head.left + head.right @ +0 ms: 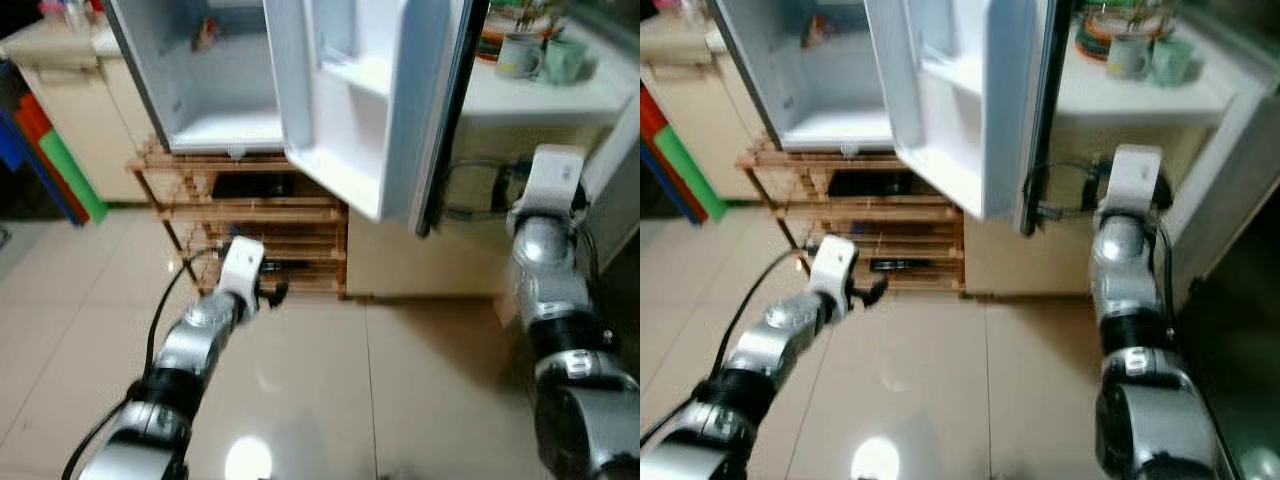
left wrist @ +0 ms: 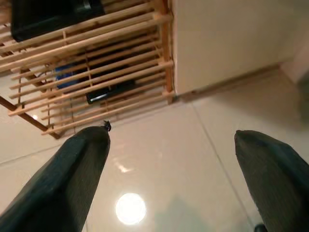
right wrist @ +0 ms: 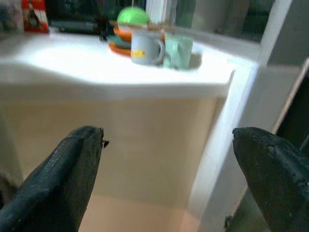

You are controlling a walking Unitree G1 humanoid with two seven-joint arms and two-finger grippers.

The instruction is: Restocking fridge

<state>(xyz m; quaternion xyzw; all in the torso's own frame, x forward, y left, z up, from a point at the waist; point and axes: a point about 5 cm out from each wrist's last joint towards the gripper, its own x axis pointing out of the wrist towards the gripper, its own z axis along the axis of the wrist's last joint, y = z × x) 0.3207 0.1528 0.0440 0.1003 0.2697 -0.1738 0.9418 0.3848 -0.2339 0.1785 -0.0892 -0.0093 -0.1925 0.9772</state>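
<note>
From the head cameras, we look down on a fridge (image 1: 230,80) standing on a wooden slatted rack (image 1: 250,215), its door (image 1: 360,100) swung wide toward us and its white shelves bare apart from a small item at the back that we cannot identify. To the right, a white counter (image 1: 540,95) carries a grey mug (image 1: 518,55) and a green mug (image 1: 562,60) beside stacked dishes. Our left arm reaches over the glossy tiled floor (image 1: 330,390) toward the rack; our right arm is raised near the counter's front. At the left wrist, the left gripper (image 2: 171,140) hangs above the floor just before the rack, its fingers (image 2: 72,169) spread wide and holding nothing. At the right wrist, the right gripper (image 3: 169,140) faces the counter's front panel below the mugs, fingers (image 3: 67,164) likewise spread wide and empty.
</note>
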